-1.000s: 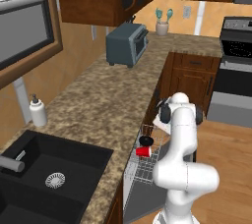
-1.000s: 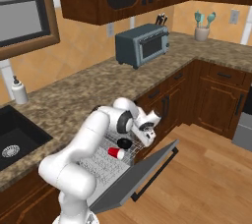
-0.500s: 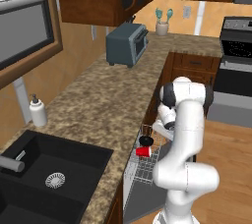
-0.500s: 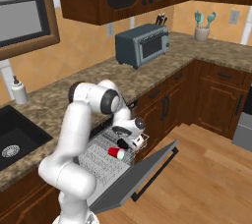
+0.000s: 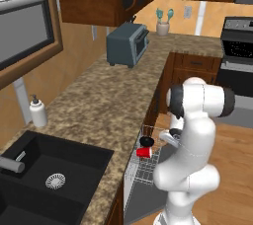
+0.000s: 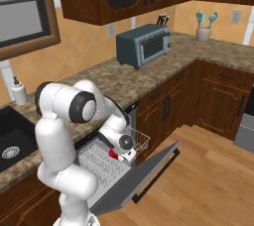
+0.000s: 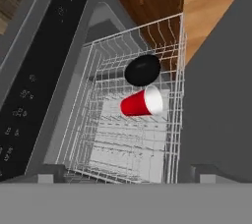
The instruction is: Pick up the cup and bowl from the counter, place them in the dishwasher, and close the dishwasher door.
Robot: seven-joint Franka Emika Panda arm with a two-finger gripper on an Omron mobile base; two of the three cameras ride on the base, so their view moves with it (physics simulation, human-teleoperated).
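The red cup point(image 7: 141, 102) lies on its side in the dishwasher's pulled-out wire rack point(image 7: 88, 120), its mouth toward the door side. The black bowl point(image 7: 142, 69) rests just beyond it in the same rack. From the left base view the cup point(image 5: 144, 153) and bowl point(image 5: 146, 142) sit together at the rack's far end. My gripper point(image 6: 128, 151) hangs open above the rack with nothing between its fingers. The dishwasher door point(image 6: 149, 175) is folded down, sloping out over the floor. The brown granite counter point(image 5: 108, 105) runs above it.
A grey toaster oven point(image 6: 144, 46) stands on the counter's far part. A black sink point(image 5: 49, 179) and a white soap dispenser point(image 5: 37, 112) are at the near left. The stove point(image 5: 239, 46) is at the far right. Wooden floor point(image 6: 213, 170) lies open beyond the door.
My arm has swung its elbow over toward the sink side, and the hand has dropped a little lower over the rack. Cup and bowl have stayed in the rack.
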